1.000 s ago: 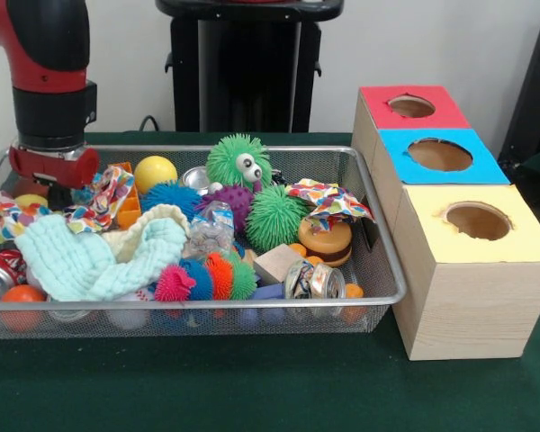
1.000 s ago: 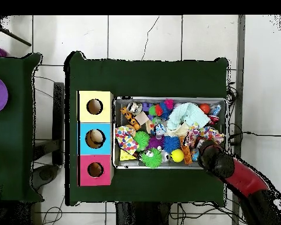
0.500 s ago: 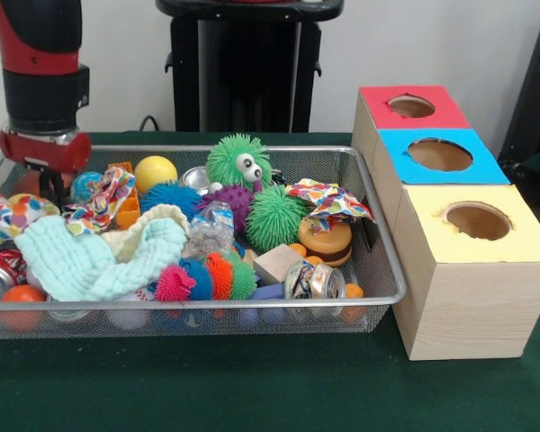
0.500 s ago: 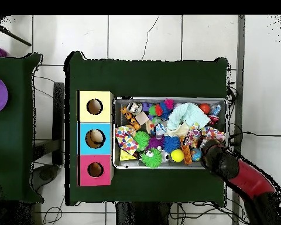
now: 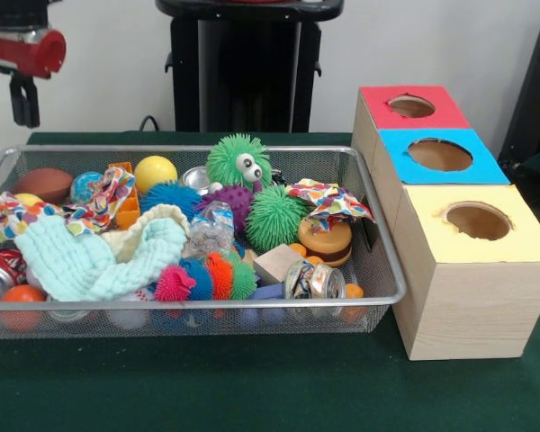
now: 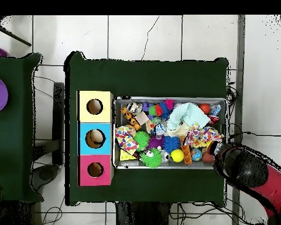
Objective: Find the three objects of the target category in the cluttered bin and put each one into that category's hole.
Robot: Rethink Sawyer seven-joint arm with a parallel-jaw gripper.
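Observation:
A wire mesh bin (image 5: 189, 307) holds a jumble of toys: a brown ball (image 5: 43, 184) at its far left, a yellow ball (image 5: 155, 171), a small blue patterned ball (image 5: 85, 185), spiky green (image 5: 274, 218), blue and purple balls, cloths and cans. My gripper (image 5: 22, 103) hangs high above the bin's far left corner, clear of everything, with nothing seen in it. In the overhead view the red arm (image 6: 242, 170) covers the gripper at the bin's (image 6: 169, 98) lower right corner. Three wooden boxes carry round holes: red (image 5: 411, 106), blue (image 5: 439, 155), yellow (image 5: 477, 220).
The boxes stand in a row against the bin's right side. In the overhead view something pale lies inside the blue box's hole (image 6: 95, 138). A mint cloth (image 5: 90, 256) and a patterned cloth (image 5: 328, 200) drape over other toys. Green table (image 5: 252, 387) lies in front.
The gripper has risen out of the bin's far left corner. The brown ball it was hiding now shows there.

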